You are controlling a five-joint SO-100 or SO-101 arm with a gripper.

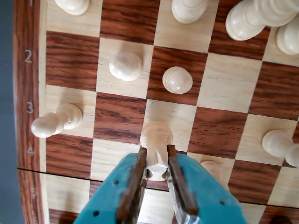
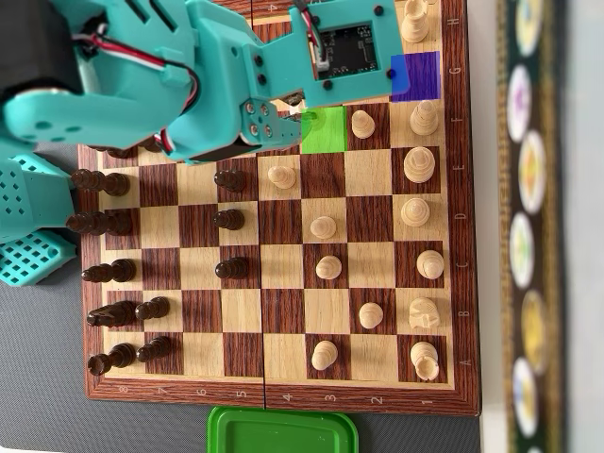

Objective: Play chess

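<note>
White chess piece (image 1: 156,140), seemingly clamped by gripper (image 1: 158,161)

- Below the board in your overhead view you have a green plastic lid (image 2: 282,430), touching the board's edge.
- Along the right edge you see a dark strip with round pictures (image 2: 528,226).
- Underneath lies a grey mat (image 2: 57,377).

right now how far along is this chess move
Mid-move. Several light and dark pawns already stand off their starting rows in the overhead view. In the wrist view the gripper is shut on a light piece near the row marked 4. A green-tinted square and a blue-tinted square show by the arm. Still left, as far as I can judge: setting the piece down and letting go.
</note>
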